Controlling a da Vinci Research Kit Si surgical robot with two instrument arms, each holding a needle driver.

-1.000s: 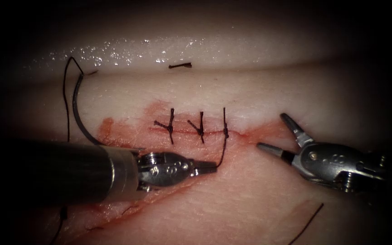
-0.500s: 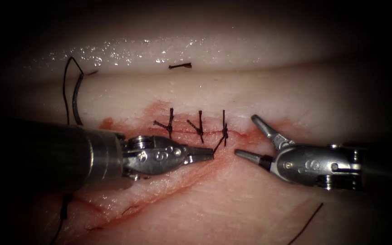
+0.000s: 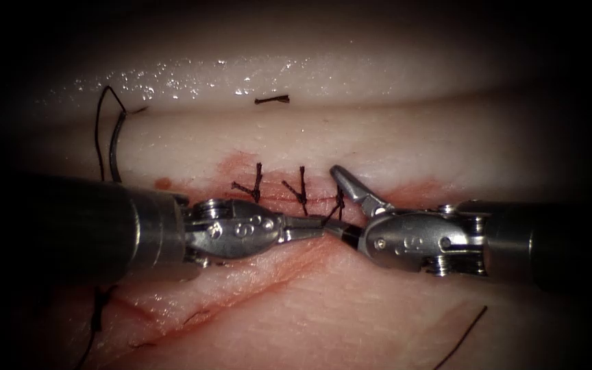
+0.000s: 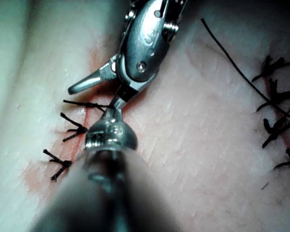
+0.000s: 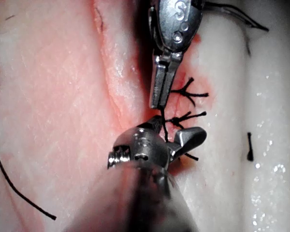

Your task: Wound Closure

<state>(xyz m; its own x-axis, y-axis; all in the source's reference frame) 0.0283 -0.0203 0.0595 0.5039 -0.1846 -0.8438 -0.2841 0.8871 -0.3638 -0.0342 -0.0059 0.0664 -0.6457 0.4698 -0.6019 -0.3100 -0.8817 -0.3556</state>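
Three dark stitches cross the cut [image 3: 378, 200], and the rightmost knot [image 3: 340, 199] has a short thread tail [image 3: 330, 216] running down to my left tool [image 3: 320, 227], whose jaws are shut on its end. My right tool [image 3: 332, 199] comes in from the right with its jaws open on either side of that tail, just beside the knot. In the right wrist view the left tool [image 5: 157, 102] holds the thread [image 5: 163, 123] taut. The curved needle [image 3: 113, 147] lies free on the tissue at the far left, partly behind the left shaft, and neither tool holds it.
A long thread [image 3: 99, 127] loops from the needle's end and trails down the left side. A cut piece of thread [image 3: 272, 100] lies on the far tissue. Another loose thread [image 3: 464, 334] lies at the lower right. Red fluid stains the tissue [image 3: 241, 270] around the cut.
My right tool has moved left from the cut's right end to the third knot, its open jaws now straddling the thread tail. The left tool rose slightly, still holding the tail.
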